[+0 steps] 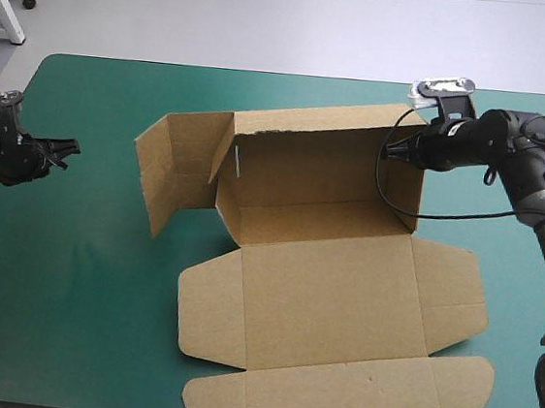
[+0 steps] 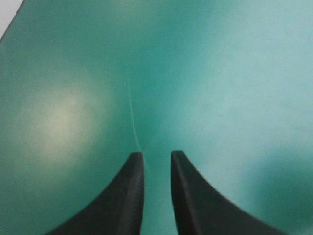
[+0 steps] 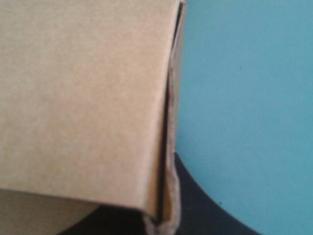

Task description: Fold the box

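The brown box sits mid-table, its far walls raised and its lid and flaps lying flat on the near side. The right claw pinches the top of the box's right wall. The left claw hovers well left of the box, its black fingers only narrowly apart.

Close against a raised wall of the brown box, its doubled edge parted by a dark slit and running in between the black fingers. Pinched there at its rumpled end, one finger plain beside the edge, the other mostly hidden behind the board. Past the edge, only bare teal-green surface.
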### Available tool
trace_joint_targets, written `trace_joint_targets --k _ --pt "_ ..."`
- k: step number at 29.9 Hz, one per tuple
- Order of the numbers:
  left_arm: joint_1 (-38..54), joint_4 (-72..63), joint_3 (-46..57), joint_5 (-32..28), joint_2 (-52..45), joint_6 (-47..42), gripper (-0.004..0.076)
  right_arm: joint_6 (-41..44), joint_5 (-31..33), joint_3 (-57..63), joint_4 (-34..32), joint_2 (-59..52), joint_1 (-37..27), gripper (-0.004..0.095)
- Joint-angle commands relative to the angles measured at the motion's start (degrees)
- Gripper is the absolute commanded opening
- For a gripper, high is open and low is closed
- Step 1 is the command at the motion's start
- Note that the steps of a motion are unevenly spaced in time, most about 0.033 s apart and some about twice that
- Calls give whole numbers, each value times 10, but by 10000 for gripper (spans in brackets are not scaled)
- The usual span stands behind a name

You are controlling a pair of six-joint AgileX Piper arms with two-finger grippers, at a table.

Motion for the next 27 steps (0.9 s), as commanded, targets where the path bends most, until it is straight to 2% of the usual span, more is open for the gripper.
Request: trace_joint_targets --k 1,4,7,11,18,27 --pt "1 0 -18 32 -22 49 142 21 36 -85 -13 -26 -2 -26" --pt "1 6 -18 54 -24 106 141 30 114 -125 -15 -26 -2 -26" --pt "1 -6 -18 47 -24 105 141 35 188 -132 -14 -26 -2 -26" --pt "1 -19 -18 51 -24 107 141 52 188 -125 -11 -19 -2 -26" --pt "1 -19 -18 63 -24 110 141 56 188 -125 32 52 1 -14" --pt "1 -30 -18 66 -24 111 141 46 188 -125 26 145 1 -9"
